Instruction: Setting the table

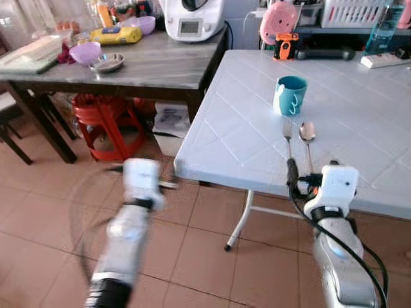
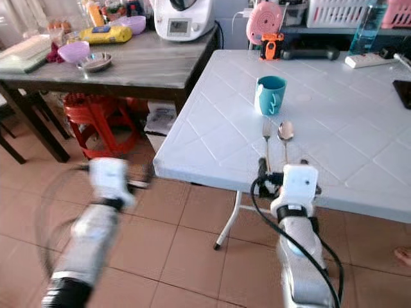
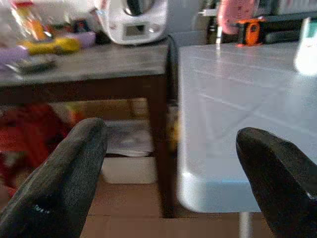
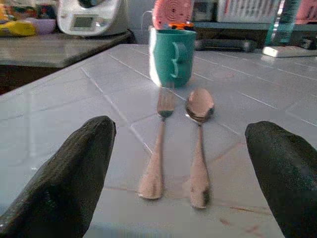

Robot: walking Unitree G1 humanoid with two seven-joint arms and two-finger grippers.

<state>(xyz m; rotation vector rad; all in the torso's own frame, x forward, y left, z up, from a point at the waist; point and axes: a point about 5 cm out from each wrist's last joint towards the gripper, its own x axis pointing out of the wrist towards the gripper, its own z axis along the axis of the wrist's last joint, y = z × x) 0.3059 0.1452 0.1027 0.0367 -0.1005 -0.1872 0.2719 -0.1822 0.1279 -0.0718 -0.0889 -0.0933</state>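
1. The floor point(image 1: 192, 256) is laid with reddish-brown tiles with dark joints.
2. A white table point(image 1: 359, 115) with a diamond pattern in its top stands on thin white metal legs point(image 1: 239, 221).
3. Just beside it, on the robot's left, stands a darker wooden table point(image 1: 160, 64) with a grey-brown top and dark legs.
4. A red stool point(image 1: 106, 125) sits under the wooden table.
5. Daylight falls evenly over both table tops.
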